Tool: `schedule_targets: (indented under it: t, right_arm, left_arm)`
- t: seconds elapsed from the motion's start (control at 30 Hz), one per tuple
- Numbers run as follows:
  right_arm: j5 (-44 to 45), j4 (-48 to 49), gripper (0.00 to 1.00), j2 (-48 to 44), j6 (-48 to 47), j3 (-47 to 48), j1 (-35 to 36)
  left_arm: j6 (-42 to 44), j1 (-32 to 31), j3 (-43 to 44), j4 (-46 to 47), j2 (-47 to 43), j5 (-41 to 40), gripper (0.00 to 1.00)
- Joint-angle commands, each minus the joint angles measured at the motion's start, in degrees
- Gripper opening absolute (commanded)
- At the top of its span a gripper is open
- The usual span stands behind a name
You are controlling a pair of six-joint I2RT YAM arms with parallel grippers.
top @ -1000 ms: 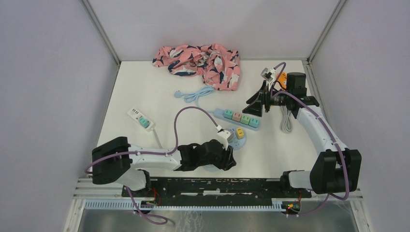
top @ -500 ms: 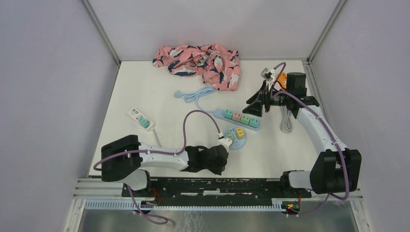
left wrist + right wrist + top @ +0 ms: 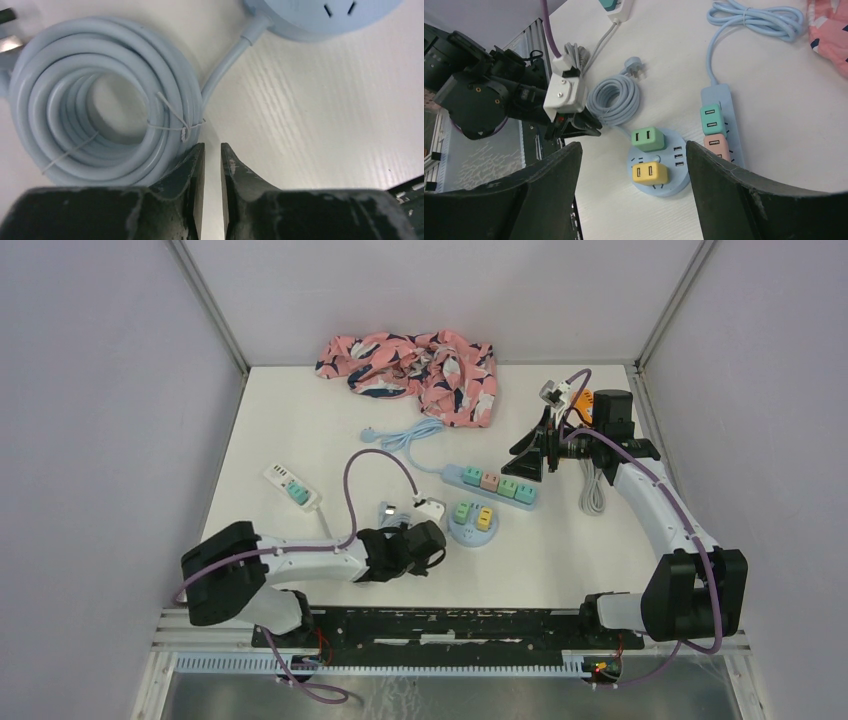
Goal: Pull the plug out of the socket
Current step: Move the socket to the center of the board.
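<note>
The left hand (image 3: 212, 150) is clenched on nothing, its fingertips nearly together and low over the worktop (image 3: 300, 410), just beside a coiled pale-blue cable (image 3: 100, 100). That cable runs into the round socket (image 3: 676, 186), which lies near the middle of the worktop's near edge. A green plug (image 3: 647, 139) and a yellow plug (image 3: 650, 174) sit side by side in the socket, both fully seated. The right hand (image 3: 527, 462) hangs released, fingers spread wide, above the long power strip (image 3: 450, 475) toward the right edge. A pink patterned cloth (image 3: 410, 362) lies crumpled at the far edge.
</note>
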Motion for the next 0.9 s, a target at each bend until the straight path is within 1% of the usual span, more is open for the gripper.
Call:
schedule_targets:
  t: [0.0,0.03,0.2,0.37,0.43,0.47,0.53,0.67,0.87]
  right_arm:
    - [0.1,0.0,0.82,0.1,-2.0,2.6,-0.3]
    - [0.4,-0.3,0.82,0.1,-2.4,2.7,-0.3]
    - [1.4,-2.8,0.82,-0.1,-5.4,3.1,-0.3]
    - [1.4,-3.2,0.82,-0.2,-7.0,2.9,-0.3]
    - [1.2,-3.2,0.82,-0.2,-7.5,2.7,-0.3]
    - [1.1,-3.2,0.82,-0.2,-7.8,2.6,-0.3]
    - [1.0,-3.2,0.82,-0.2,-8.5,2.3,-0.3]
    - [0.2,-2.6,0.81,-0.4,-9.9,1.3,-0.2]
    - [-1.4,-3.1,0.81,-1.2,-15.0,-0.4,0.6]
  left_arm:
    - [5.3,2.1,-2.2,3.4,-7.0,-3.6,0.29]
    - [6.2,2.2,-2.7,4.8,-8.5,-2.5,0.31]
    - [10.0,2.2,-8.1,16.8,-19.8,4.0,0.54]
    - [13.6,2.3,-16.4,29.3,-31.6,2.9,0.84]
    - [15.0,2.2,-19.8,34.7,-34.7,2.1,0.94]
    - [15.6,2.3,-21.1,36.8,-35.8,1.8,0.97]
    - [16.1,2.5,-22.3,38.5,-36.6,0.7,1.00]
    - [15.9,3.2,-20.7,36.1,-33.9,0.7,0.99]
    - [15.6,4.3,-19.6,36.5,-28.9,4.5,0.99]
